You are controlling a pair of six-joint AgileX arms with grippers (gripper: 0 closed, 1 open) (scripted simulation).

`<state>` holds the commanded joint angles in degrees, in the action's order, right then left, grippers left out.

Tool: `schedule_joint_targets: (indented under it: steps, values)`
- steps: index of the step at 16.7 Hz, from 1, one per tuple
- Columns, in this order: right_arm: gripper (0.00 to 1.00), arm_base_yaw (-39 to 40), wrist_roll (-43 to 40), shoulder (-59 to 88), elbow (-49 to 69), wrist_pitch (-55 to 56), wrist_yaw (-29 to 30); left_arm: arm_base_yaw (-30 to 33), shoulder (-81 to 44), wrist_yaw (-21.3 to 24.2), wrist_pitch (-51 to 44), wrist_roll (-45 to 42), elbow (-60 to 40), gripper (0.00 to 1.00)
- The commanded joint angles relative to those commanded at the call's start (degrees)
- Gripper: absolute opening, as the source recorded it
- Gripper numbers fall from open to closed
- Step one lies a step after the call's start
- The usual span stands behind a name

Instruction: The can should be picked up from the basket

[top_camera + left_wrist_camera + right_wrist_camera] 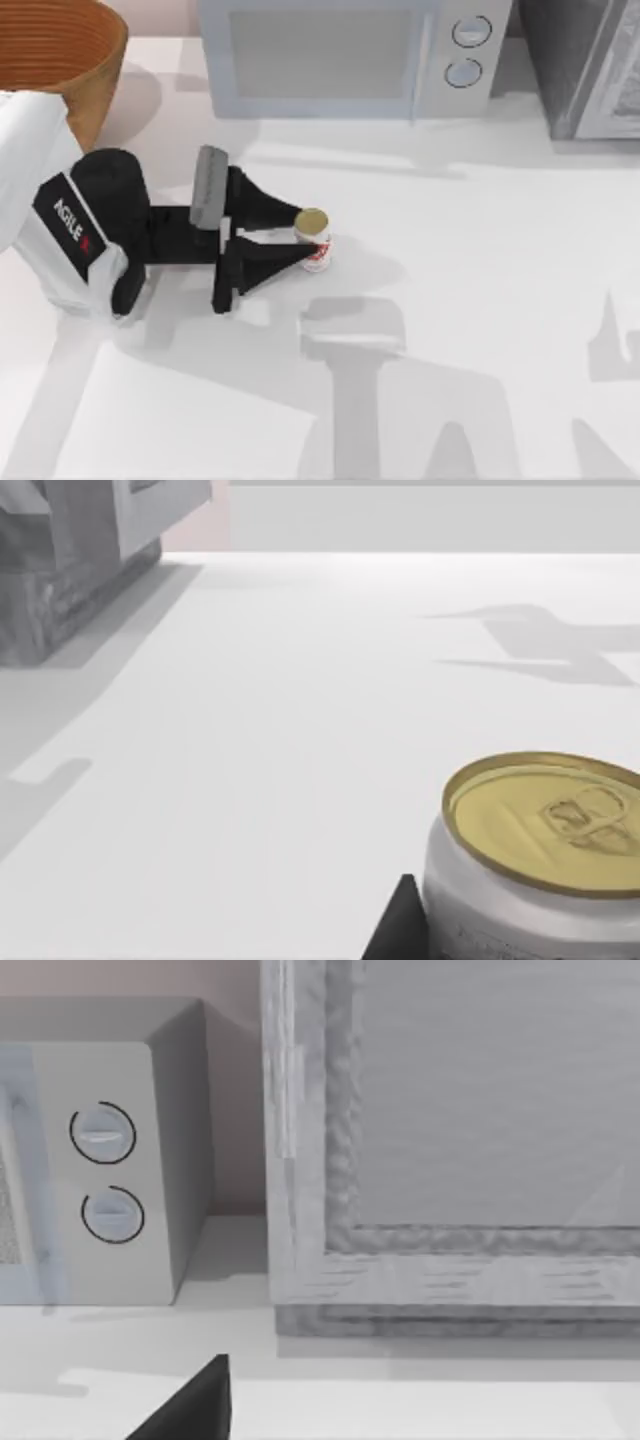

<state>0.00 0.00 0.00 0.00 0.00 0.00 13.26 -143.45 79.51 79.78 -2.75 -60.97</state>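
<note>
The can (314,240), white and red with a dull gold top, stands upright on the white table, right of the basket and outside it. My left gripper (301,237) lies low over the table with one black finger on each side of the can, shut on it. In the left wrist view the can (540,860) sits close up, with a dark fingertip (400,925) against its side. The orange-brown woven basket (70,50) stands at the far left corner, behind my left arm. A dark part of my right gripper (190,1410) shows in the right wrist view, facing the back wall.
A grey-white microwave (340,55) with two round dials stands at the back centre. A grey textured box (590,65) stands beside it at the back right. Open white table stretches in front of and to the right of the can.
</note>
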Motion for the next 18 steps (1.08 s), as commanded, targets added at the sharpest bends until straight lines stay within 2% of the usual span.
schedule_joint_targets:
  steps: [2, 15, 18]
  values:
    - [1.00, 0.0, 0.0, 0.0, 0.0, 0.0, 0.0, 0.0, 0.0, 0.0, 0.0, 0.0, 0.0, 0.00]
    - [1.00, 0.0, 0.0, 0.0, 0.0, 0.0, 0.0, 0.0, 0.0, 0.0, 0.0, 0.0, 0.0, 0.98]
    - [1.00, 0.0, 0.0, 0.0, 0.0, 0.0, 0.0, 0.0, 0.0, 0.0, 0.0, 0.0, 0.0, 1.00]
